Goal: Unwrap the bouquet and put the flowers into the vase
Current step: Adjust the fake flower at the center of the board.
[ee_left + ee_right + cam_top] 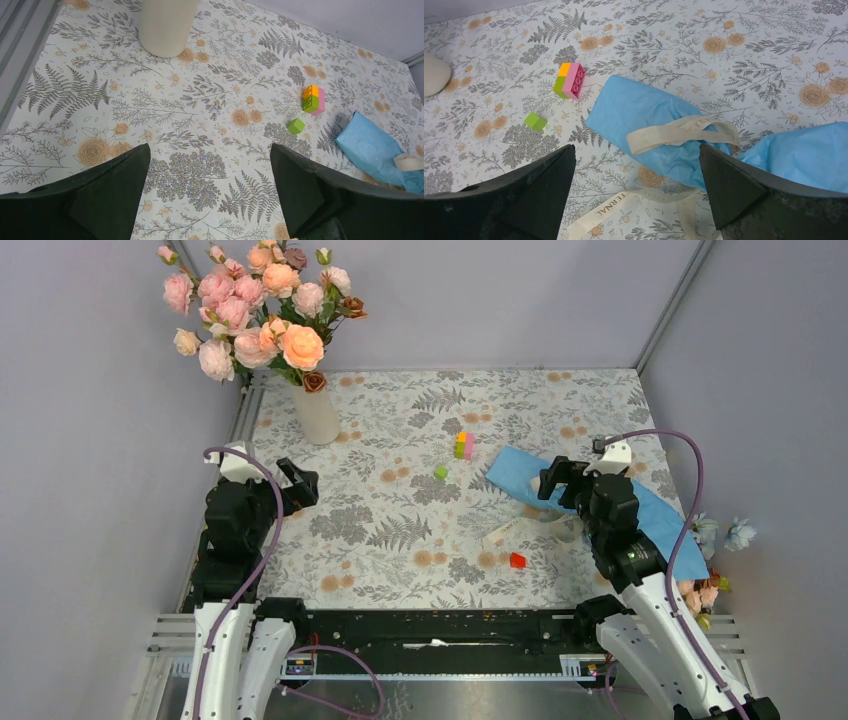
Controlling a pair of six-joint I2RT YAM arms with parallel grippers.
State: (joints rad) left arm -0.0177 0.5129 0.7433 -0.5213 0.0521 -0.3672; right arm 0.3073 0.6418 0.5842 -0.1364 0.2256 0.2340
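Flowers [262, 302] are stood in the vase [317, 412] at far left; the left gripper [209, 150] and the right gripper [635, 150] (over blue paper [624, 107]) are spread wide, nothing held.

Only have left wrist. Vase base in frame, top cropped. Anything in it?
Observer: Yes. The vase holds a full bunch of pink and peach roses.
Operator: Any flowers not in it?
Observer: A few. Pale blue blooms and pink ones lie at the table's right edge, past the paper.
Operator: And the right arm?
Observer: Right fingers are open above the paper and ribbon, holding nothing.
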